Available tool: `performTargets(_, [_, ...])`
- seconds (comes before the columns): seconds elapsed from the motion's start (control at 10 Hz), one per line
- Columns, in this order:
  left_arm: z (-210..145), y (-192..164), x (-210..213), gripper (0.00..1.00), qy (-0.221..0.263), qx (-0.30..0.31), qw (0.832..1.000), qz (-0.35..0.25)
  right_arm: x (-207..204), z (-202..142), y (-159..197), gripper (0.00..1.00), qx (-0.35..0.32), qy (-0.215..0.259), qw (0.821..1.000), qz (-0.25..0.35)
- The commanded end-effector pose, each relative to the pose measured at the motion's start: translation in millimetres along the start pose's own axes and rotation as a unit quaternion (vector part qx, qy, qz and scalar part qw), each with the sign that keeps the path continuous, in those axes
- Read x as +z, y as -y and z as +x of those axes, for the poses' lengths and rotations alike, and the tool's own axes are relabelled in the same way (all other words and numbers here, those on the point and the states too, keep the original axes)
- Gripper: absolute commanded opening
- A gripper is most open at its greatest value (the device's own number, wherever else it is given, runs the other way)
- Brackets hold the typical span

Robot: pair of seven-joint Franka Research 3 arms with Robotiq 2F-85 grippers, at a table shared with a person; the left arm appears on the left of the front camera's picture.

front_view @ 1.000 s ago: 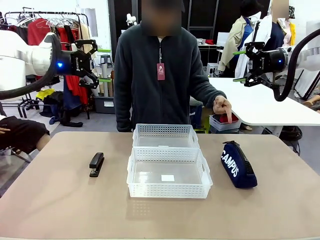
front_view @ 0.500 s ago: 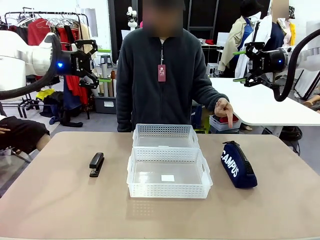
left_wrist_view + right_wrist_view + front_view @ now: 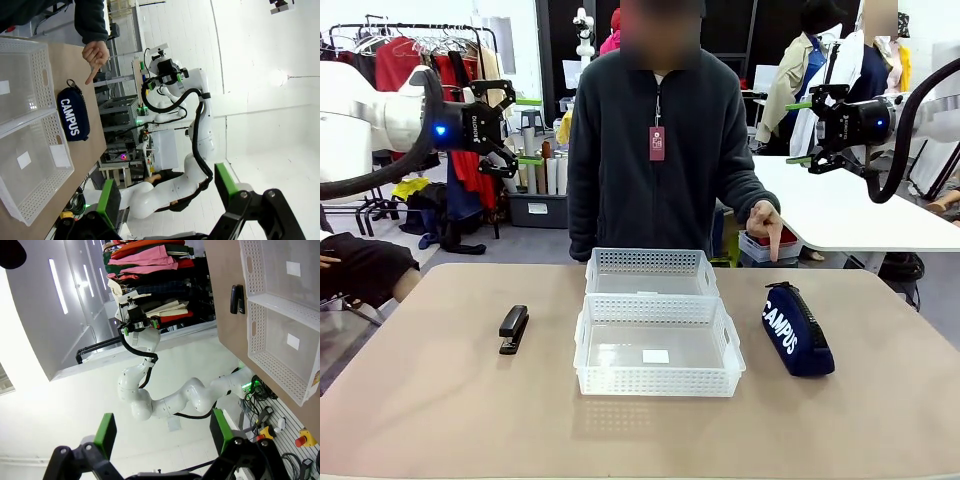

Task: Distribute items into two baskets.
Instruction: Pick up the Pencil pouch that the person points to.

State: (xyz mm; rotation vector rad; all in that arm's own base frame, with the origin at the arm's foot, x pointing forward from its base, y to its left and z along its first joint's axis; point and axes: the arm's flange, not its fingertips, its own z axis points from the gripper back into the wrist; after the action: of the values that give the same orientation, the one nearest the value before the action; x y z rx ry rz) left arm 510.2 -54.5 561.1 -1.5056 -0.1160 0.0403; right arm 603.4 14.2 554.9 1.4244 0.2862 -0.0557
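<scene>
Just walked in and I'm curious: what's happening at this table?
Nothing is held yet. The person's hand points down toward the navy pouch. The stapler lies left of the near basket and far basket, both empty. The left gripper and right gripper hang open, raised above.

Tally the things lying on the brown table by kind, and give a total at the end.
Translucent white plastic lattice baskets: 2 (nearer one, farther one)
Navy blue fabric pouch printed CAMPUS: 1
Small black desk stapler: 1
Total: 4
</scene>
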Motion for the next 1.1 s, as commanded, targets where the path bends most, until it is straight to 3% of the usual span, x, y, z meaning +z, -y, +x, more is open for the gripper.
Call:
performTargets(0.0, [-1.8,-1.0,1.4,1.00,0.000,0.000,1.000,0.003,0.4,-1.7,-4.1,1.00,0.004,0.001,1.000,-0.001])
performTargets(0.9, [-1.8,-1.0,1.4,1.00,0.000,0.000,1.000,0.003,0.0,0.0,0.0,1.00,0.000,0.000,1.000,0.000])
performTargets(1.0, [-1.8,-1.0,1.4,1.00,0.000,0.000,1.000,0.003,-13.3,-17.3,-10.4,1.00,0.017,-0.017,0.998,-0.065])
